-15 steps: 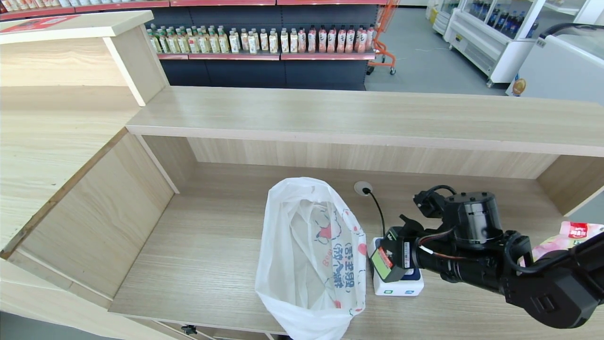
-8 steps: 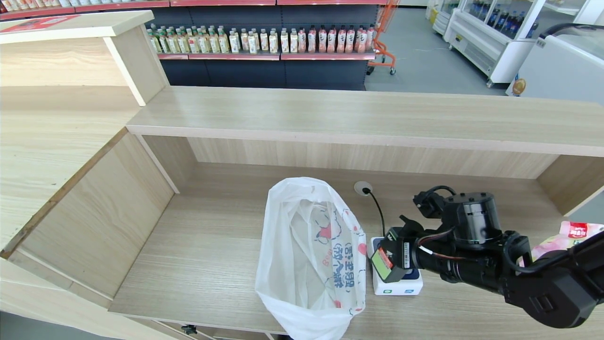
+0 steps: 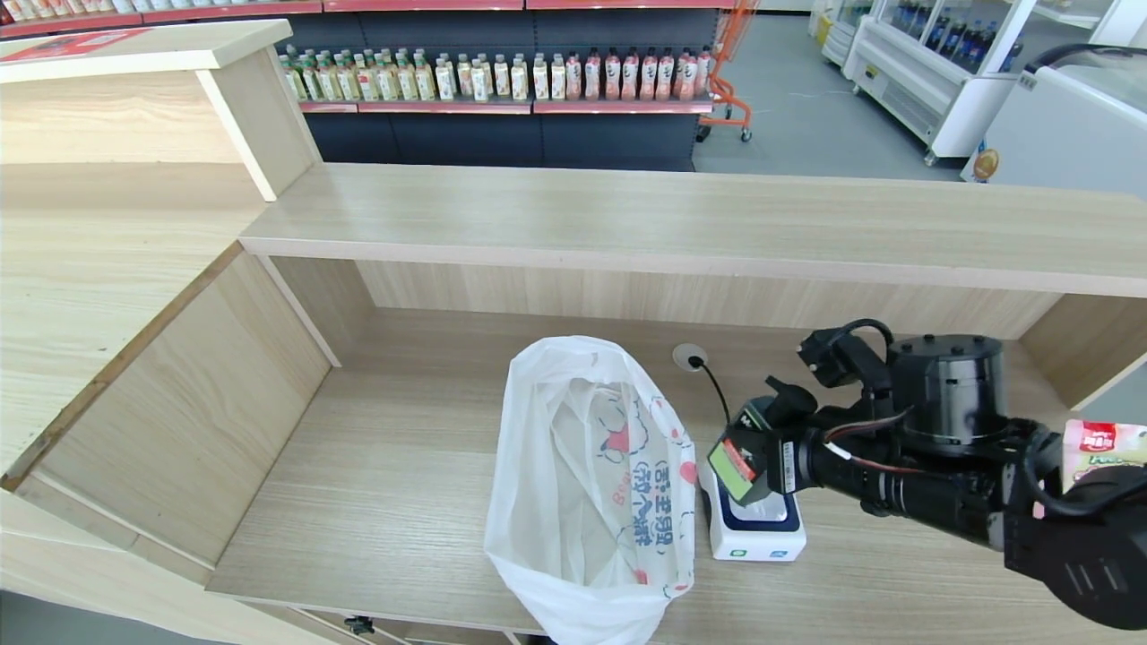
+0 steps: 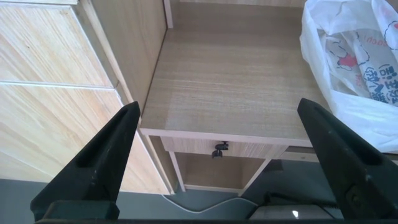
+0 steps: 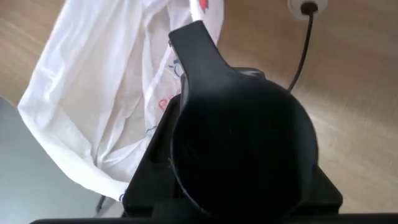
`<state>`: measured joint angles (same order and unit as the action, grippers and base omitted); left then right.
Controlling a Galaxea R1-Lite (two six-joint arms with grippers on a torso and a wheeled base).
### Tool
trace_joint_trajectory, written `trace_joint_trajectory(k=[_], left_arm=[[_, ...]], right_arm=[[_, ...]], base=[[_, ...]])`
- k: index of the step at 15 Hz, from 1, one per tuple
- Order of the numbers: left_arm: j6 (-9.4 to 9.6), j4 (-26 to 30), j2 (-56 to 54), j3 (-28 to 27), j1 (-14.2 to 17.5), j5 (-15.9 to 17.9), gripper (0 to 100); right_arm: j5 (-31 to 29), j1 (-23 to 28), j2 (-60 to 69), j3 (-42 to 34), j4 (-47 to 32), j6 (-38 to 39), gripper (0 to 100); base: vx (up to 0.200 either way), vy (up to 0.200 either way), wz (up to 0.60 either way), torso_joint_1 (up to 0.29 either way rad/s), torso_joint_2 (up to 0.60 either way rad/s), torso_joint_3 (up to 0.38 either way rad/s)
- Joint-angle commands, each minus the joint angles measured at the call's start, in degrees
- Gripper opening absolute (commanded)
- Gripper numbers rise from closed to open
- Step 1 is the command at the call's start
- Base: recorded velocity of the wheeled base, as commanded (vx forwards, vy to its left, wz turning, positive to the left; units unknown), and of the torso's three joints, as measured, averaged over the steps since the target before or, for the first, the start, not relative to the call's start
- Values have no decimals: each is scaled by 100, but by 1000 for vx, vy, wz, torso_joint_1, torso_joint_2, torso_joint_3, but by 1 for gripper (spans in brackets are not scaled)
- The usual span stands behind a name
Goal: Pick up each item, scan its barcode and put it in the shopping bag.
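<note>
Small green-and-red box [image 3: 731,466] is held in the air at lower right of centre in the head view. It is clamped in the fingers of the right gripper [image 3: 751,445], just above the white scanner [image 3: 757,537] and just right of the shopping bag [image 3: 587,484].

Against the pictures from a second and half a second earlier, box and right arm are seen raised and shifted slightly toward the upper right. The scanner's dark window, covered before, is now exposed. Bag, scanner and cable [image 3: 717,394] are unchanged. The scan pass is judged finished and the box lifted off; the drop into the bag is not yet done. A pink packet [image 3: 1098,443] is seen at the right edge behind the arm, so more items are judged left.

The box's place over the scanner is given by the head view. From the left wrist view the left gripper [image 4: 219,109] is read: fingers wide apart, nothing between them, over the front edge of the surface [image 4: 217,81]. In the right wrist view the bag's white folds [image 5: 93,118] are added close by.
</note>
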<state>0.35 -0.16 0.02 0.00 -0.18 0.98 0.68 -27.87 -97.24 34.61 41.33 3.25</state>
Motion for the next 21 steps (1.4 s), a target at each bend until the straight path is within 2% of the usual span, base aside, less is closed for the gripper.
trace_joint_trajectory(k=[1, 3, 6, 9, 12, 17, 21], left_arm=[[0, -2, 6, 0, 1, -1, 100], [17, -2, 6, 0, 1, -1, 100], [9, -2, 6, 0, 1, -1, 100], [-9, -2, 6, 0, 1, -1, 100], [0, -2, 6, 0, 1, -1, 100], [-9, -2, 6, 0, 1, -1, 100], [-18, -2, 6, 0, 1, -1, 100]], right_arm=[[195, -184, 654, 2, 60, -668, 0], [415, -448, 637, -68, 446, -1424, 0], [415, -887, 487, -86, 631, -1969, 0], [389, -1054, 65, -103, 1027, -2259, 0], [406, -1054, -497, -227, 1818, -2250, 0], [811, -949, -1482, -1149, 3549, -2206, 0], [793, -949, -1666, -1281, 4068, -1995, 0]], base=[[0, 0, 0, 0, 0, 0], [0, 0, 0, 0, 0, 0], [0, 0, 0, 0, 0, 0], [0, 200, 0, -2, -2, 4], [0, 200, 0, 12, 9, 2], [0, 0, 0, 0, 0, 0], [0, 0, 0, 0, 0, 0]])
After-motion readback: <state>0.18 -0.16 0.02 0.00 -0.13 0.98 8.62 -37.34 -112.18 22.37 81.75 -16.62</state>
